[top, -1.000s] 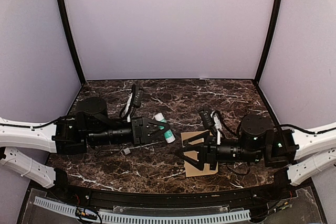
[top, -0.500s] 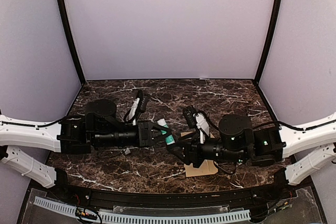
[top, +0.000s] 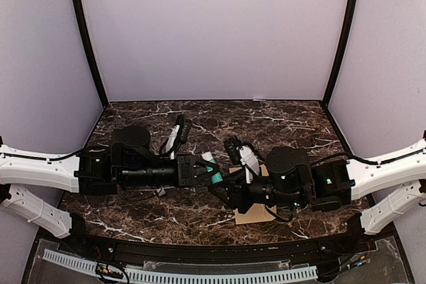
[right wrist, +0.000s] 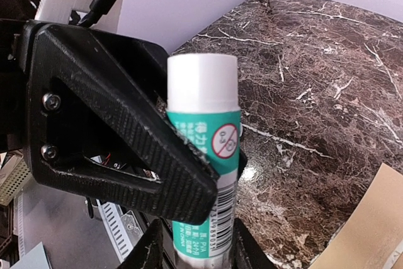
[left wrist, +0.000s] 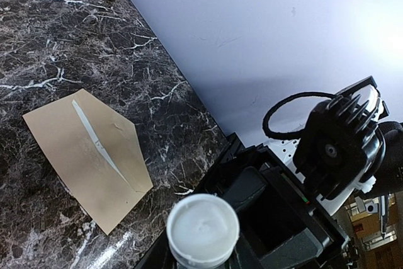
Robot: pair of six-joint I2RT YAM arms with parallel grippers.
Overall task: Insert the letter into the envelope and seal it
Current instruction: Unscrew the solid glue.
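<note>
Left gripper (top: 210,169) reaches in from the left to table centre and pinches a glue stick (right wrist: 203,155) across its green label. In the right wrist view one black triangular finger (right wrist: 119,137) lies flat against the tube's side, and a sliver of the other finger shows behind it. The stick has a white cap, a green label with a red prohibition mark, and a barcode lower down. Right gripper (right wrist: 198,253) meets it from the opposite side, its two fingertips flanking the tube's lower end, one on each side and close in. Cannot tell whether they press on the tube or only bracket it. From the top camera both grippers converge at the one spot, nose to nose, with the stick's green band (top: 215,177) between them. Left wrist view catches the stick end-on as a white disc (left wrist: 203,228), low in frame, with the right arm's (left wrist: 340,143) black housing behind it. The envelope (left wrist: 82,155) lies flat on the dark marble table (top: 293,124), tan, its pointed flap spread out flat, with a thin pale line along where the flap joins the body. From above, most of it sits under the right arm's wrist, right of centre and toward the near edge, with its near portion (top: 256,215) and part of its far edge showing. It lies apart from the stick and is touched by neither gripper. Lilac walls (top: 213,31) enclose the back and sides.
</note>
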